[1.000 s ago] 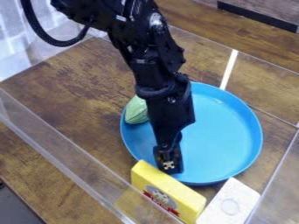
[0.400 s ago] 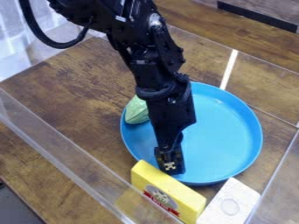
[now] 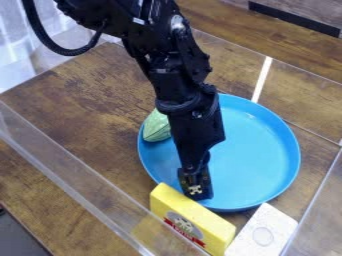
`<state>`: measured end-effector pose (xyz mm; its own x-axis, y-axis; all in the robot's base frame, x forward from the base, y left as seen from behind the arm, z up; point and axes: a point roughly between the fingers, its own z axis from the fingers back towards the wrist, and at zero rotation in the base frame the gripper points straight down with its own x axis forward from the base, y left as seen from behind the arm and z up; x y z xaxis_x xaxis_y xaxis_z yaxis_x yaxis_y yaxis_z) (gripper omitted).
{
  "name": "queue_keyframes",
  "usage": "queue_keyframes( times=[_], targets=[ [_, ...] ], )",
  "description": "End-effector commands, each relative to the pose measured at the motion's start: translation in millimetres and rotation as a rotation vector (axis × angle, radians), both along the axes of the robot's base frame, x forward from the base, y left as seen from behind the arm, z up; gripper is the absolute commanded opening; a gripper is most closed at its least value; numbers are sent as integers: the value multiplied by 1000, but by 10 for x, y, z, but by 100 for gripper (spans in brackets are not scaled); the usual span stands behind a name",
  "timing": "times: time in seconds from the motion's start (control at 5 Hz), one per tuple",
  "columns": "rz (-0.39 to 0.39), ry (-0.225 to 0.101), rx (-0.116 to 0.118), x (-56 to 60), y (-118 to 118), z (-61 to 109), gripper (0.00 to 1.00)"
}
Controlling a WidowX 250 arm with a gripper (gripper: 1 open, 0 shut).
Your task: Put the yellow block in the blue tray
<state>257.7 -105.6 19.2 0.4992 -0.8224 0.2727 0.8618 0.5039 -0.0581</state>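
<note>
The yellow block (image 3: 190, 220) lies on the wooden table just outside the near rim of the blue tray (image 3: 274, 150), its long side running toward the lower right. My black gripper (image 3: 195, 187) points steeply down right above the block's upper left end. From this angle the jaws' spacing does not show, and nothing appears lifted. The arm covers part of the tray's left side.
A green textured oval (image 3: 158, 125) rests at the tray's left rim, half behind the arm. A white speckled square (image 3: 262, 233) sits right of the yellow block at the table's near edge. A clear plastic wall (image 3: 67, 190) borders the near left side.
</note>
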Motion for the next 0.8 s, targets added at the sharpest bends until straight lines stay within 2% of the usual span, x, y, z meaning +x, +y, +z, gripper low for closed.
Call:
queue_keyframes(
  times=[0.0,0.6],
  targets=[
    [-41,35,0,-72,-55,-64,100],
    [-52,47,-9,-54,-92,-79,100]
  ],
)
